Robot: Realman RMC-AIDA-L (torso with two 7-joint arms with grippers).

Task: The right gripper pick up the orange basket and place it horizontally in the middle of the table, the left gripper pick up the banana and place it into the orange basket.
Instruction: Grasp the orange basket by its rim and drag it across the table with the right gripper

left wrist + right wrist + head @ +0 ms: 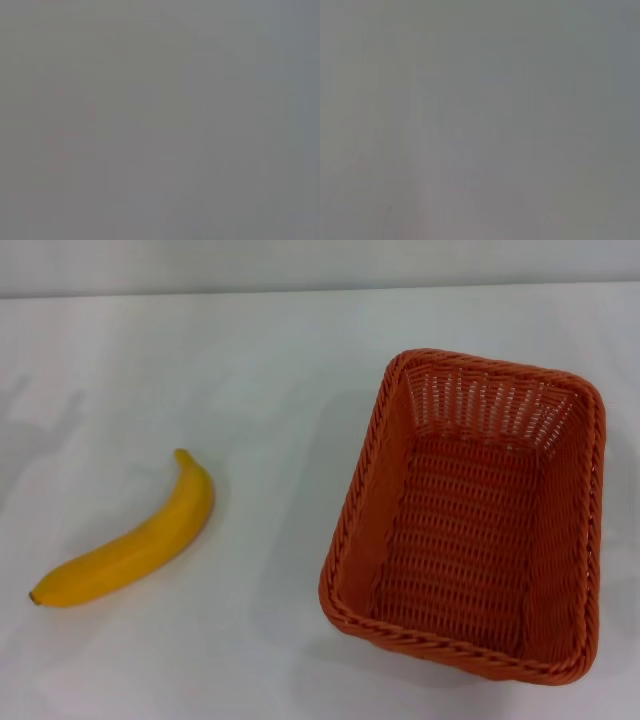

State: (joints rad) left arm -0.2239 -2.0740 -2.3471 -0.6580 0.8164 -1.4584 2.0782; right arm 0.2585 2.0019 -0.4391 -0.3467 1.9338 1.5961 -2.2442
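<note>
A wide white table (270, 360) meets a pale grey wall (300, 262) under soft, even light

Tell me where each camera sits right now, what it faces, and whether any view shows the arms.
Head view: on the robot's head, looking down at the table, banana left, orange basket right; no arm or gripper shows.
Left wrist view: plain grey, nothing identifiable.
Right wrist view: the same plain grey.
Shared: nothing identifiable appears in two views.

I am looking down at a white table (270, 370). A banana (130, 545) is lying on it at the lower left of the frame, dark tip toward the corner. An orange basket (360, 530) is sitting on it at the right, open side up, well apart from the banana.
</note>
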